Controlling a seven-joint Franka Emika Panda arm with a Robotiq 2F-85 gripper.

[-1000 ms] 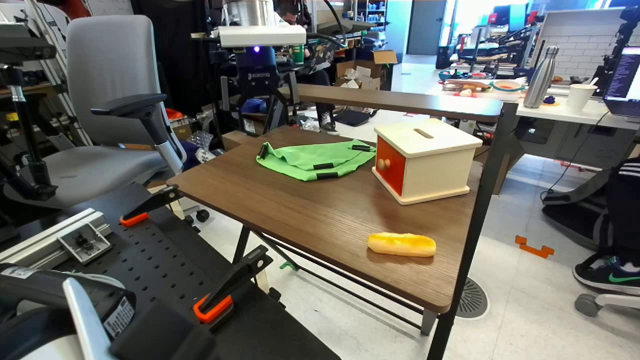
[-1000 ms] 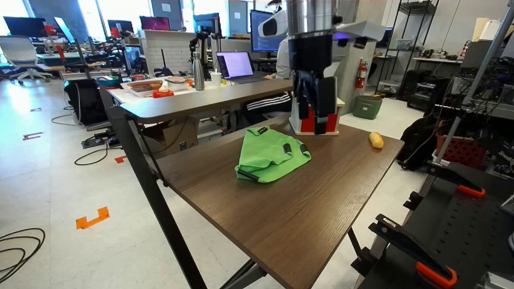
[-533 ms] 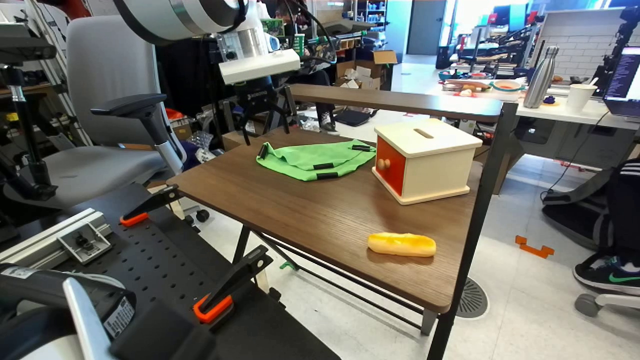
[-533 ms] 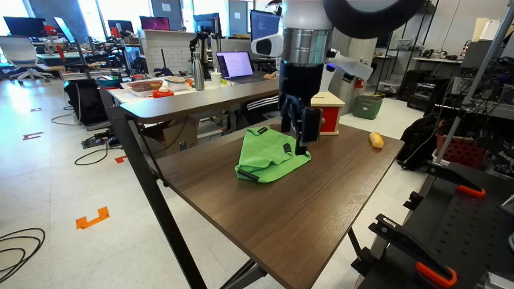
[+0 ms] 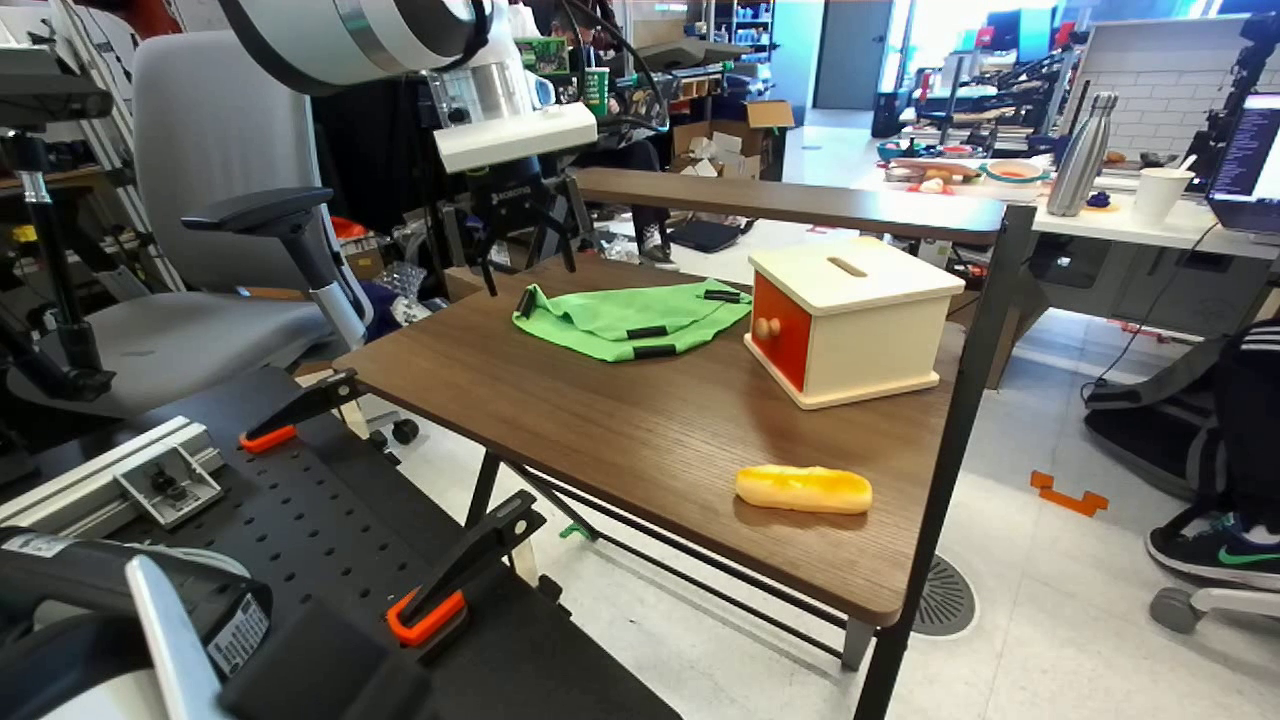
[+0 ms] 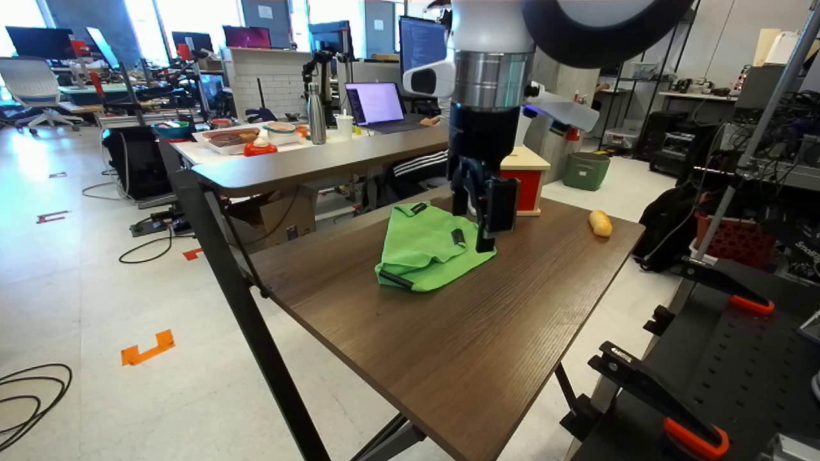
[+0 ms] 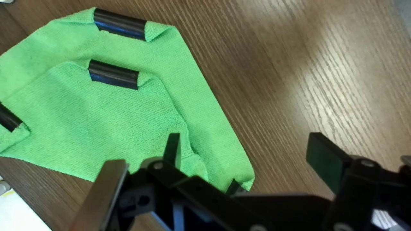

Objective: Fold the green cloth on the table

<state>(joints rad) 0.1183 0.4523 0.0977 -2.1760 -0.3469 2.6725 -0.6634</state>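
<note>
The green cloth lies partly folded on the brown table (image 5: 600,425), with black strips at its corners. It shows in both exterior views (image 5: 625,312) (image 6: 426,246) and in the wrist view (image 7: 122,106). One flap lies over the layer below, so two black strips sit side by side near one edge. My gripper (image 5: 531,279) (image 6: 473,229) points down above the table near one end of the cloth. In the wrist view the jaws (image 7: 245,139) are wide apart and hold nothing. The left finger overlaps the cloth; the right finger is over bare wood. A black-strip corner is partly hidden behind the gripper.
A wooden box with a red door (image 5: 870,345) (image 6: 526,191) stands beside the cloth. A yellow bread roll (image 5: 805,490) (image 6: 600,223) lies near the table's edge. A raised shelf (image 5: 800,205) (image 6: 333,160) runs along one side. Clamps (image 5: 428,618) (image 6: 695,438) sit on the black bench.
My gripper has come down toward the table and tilted, and moved nearer the cloth. Over the last half second it has moved only slightly. The cloth has not moved.
</note>
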